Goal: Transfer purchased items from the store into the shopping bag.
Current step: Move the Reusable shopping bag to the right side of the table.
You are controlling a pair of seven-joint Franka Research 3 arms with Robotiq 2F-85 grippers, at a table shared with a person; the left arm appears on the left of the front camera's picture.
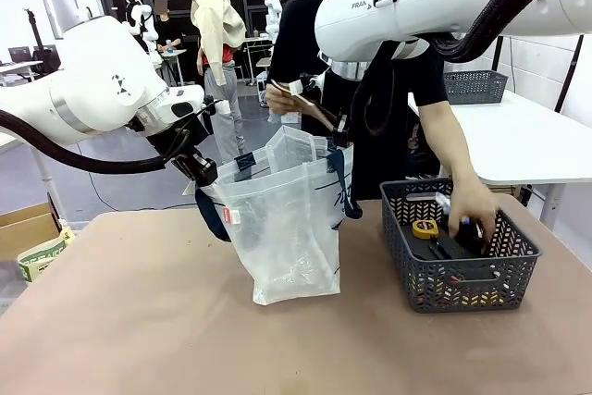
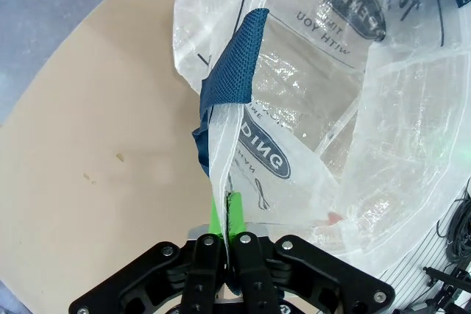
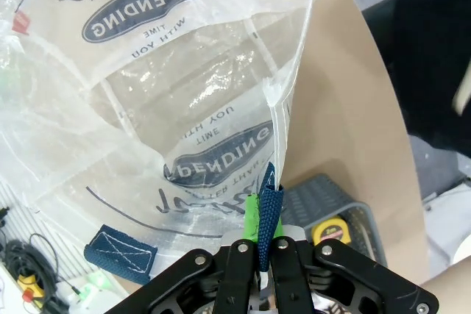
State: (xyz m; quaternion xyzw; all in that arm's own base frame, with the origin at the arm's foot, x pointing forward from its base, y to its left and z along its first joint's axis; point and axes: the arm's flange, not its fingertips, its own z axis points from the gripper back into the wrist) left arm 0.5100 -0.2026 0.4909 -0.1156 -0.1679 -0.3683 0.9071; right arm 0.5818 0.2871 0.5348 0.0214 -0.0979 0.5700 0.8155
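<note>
The clear plastic shopping bag (image 1: 282,228) with navy straps stands upright at mid-table, its mouth held wide. My left gripper (image 1: 200,173) is shut on the bag's left rim; the left wrist view shows its green pads (image 2: 218,218) pinching the plastic below a navy strap (image 2: 232,64). My right gripper (image 1: 340,139) is shut on the right rim and strap (image 3: 268,215). The dark grey basket, the store (image 1: 462,284), sits to the right with small dark items and a yellow one (image 1: 425,228) inside. The person's hand (image 1: 474,208) reaches into it.
The person stands behind the bag at the far side. A second grey basket (image 1: 474,87) rests on a white table at back right. A cardboard box (image 1: 23,224) sits off the table's left edge. Bare tabletop lies in front of the bag.
</note>
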